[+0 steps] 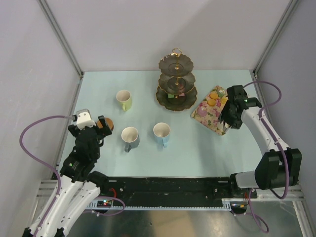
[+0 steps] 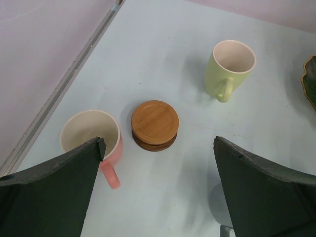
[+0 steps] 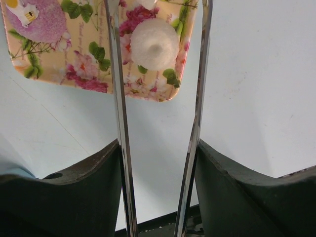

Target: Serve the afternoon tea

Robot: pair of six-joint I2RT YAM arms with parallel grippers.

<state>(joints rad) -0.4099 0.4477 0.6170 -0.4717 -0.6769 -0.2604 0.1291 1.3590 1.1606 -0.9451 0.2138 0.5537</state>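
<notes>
Overhead view: the three-tier stand [image 1: 177,81] stands at the back centre of the surface [image 1: 148,158]. Small coloured pieces lie on its two lower tiers, too small to identify. The yellow-green mug [image 1: 124,99] is to its left. The grey mug [image 1: 131,138] and the blue mug [image 1: 162,133] stand side by side nearer the arms. The floral tray [image 1: 211,111] lies to the right of the stand and carries several small cakes [image 1: 215,98].

The left wrist view shows the pink mug [image 2: 91,136], which the left arm hides from overhead. It sits just beside a stack of round brown coasters [image 2: 154,124], with its handle towards the camera. The edge of the stand shows at the right border.

The right wrist view shows a white cake [image 3: 154,43] and a pink cake [image 3: 37,19] on the near corner of the tray.

Left hand [image 2: 159,148]: tilted down over the coasters, fingers fully apart, holding nothing.

Right hand [image 3: 158,148]: angled down at the near end of the tray and clamped on a pair of metal tongs [image 3: 116,98]. The tong arms lie against the inner finger faces. The arms stand apart, one on each side of the white cake; contact with it cannot be determined.
</notes>
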